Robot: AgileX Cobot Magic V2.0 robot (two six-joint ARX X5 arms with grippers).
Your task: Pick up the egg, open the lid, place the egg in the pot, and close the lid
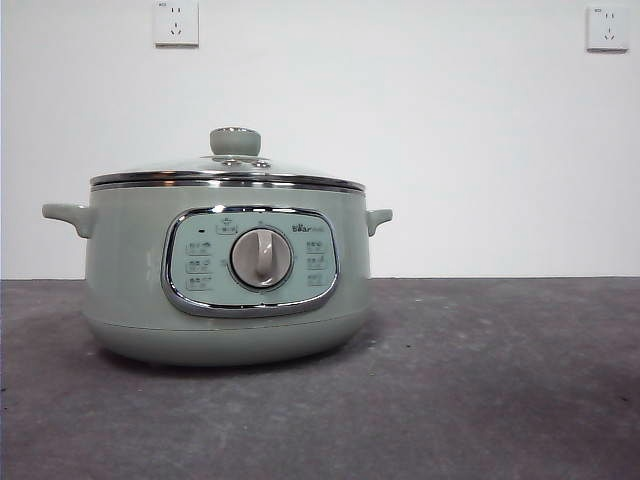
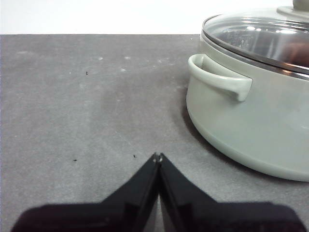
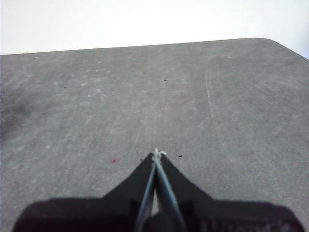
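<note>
Egg first, and we cannot find it: none of the three views shows it on the surface (image 1: 500,380), though a dim reddish-brown patch shows through the glass at the edge of the left wrist view (too cut off to call). The pot (image 1: 225,290) stands on the surface with the lid (image 1: 228,172) seated flat on its rim, knob (image 1: 235,141) upright. Judging from that, we are either at the very start or the job is already finished; we cannot tell which.

If the egg is yet to be fetched, we would locate it before moving, open wide before descending, and close gently across its narrow middle, since it will roll and crack easily.

Our left hand (image 2: 158,155) hovers low over bare surface, near the pot's side handle (image 2: 219,77) but apart from it, jaws pressed together with nothing between them. Our right hand (image 3: 156,153) is likewise closed and empty, over bare surface well away from the pot.
</note>
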